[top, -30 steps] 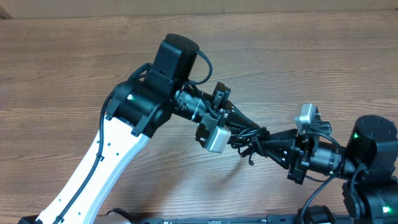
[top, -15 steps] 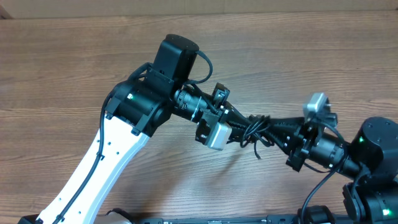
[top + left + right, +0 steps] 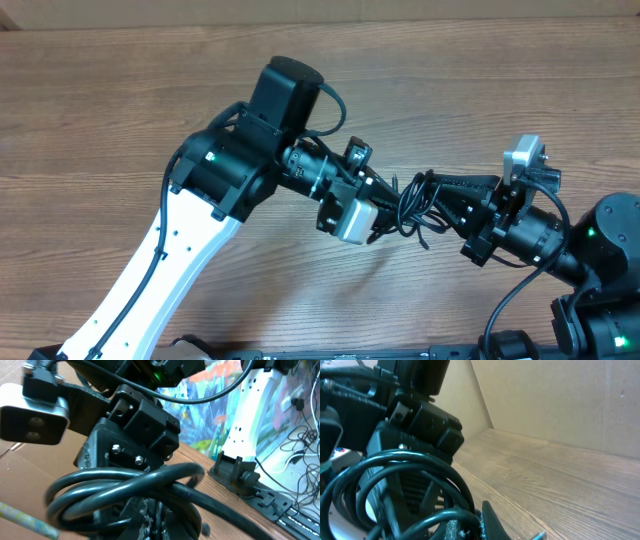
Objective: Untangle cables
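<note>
Overhead alone: whole tangle of cables [image 3: 412, 200]

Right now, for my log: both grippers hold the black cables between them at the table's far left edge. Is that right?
Not quite. The overhead view shows the cables right of the middle of the table, not at its far left edge. The rest stands: the left gripper and the right gripper hold the black cables between them.

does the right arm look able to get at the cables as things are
Probably yes: the cables loop right at the tip of the right arm, whose jaws look shut on them. The left arm grips the other side; nothing else is in between.
</note>
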You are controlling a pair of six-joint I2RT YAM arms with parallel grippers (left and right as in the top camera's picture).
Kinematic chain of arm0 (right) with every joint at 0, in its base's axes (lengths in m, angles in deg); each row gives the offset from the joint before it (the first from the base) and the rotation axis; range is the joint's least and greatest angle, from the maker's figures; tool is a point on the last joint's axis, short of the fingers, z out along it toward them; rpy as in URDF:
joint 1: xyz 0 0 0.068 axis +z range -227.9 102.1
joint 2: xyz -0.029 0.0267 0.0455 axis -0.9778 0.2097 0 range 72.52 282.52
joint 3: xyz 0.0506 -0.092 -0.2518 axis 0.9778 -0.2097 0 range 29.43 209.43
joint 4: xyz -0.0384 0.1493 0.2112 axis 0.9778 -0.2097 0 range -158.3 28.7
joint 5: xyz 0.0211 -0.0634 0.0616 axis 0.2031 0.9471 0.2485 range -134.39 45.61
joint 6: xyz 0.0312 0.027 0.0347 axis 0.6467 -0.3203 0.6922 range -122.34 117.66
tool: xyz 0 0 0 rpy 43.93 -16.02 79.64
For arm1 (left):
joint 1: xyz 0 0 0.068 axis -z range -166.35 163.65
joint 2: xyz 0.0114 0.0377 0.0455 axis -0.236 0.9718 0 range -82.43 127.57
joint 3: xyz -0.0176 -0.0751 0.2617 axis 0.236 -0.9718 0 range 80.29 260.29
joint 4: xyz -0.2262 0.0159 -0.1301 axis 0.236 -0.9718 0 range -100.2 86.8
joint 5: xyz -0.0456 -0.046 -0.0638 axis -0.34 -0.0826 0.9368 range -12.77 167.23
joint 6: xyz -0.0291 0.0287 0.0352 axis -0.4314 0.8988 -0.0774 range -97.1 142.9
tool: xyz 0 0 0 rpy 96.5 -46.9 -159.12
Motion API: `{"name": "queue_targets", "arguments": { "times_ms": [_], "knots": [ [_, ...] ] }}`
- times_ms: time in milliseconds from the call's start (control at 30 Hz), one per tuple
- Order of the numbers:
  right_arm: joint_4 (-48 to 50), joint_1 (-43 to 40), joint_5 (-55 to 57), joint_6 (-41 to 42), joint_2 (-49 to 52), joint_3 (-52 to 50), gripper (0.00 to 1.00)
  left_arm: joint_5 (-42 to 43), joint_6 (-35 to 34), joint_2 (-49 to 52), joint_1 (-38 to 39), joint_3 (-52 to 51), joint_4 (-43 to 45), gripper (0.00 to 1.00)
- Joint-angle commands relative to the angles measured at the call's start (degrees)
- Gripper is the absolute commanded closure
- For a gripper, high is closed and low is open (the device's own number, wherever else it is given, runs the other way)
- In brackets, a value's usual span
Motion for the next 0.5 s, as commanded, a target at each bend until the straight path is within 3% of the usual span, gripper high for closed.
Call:
{"name": "queue_targets", "arguments": {
  "times_ms": [0,467],
  "knots": [
    [3.65,-1.46,11.72,4.61,0.70,0.42,0.96,2.45,-0.68,-1.03,4.46,-0.17,-2.62,0.96],
    [7.98,-1.46,12.11,0.98,0.70,0.42,0.96,1.44,-0.68,-1.03,4.79,-0.17,-4.35,0.96]
  ]
}}
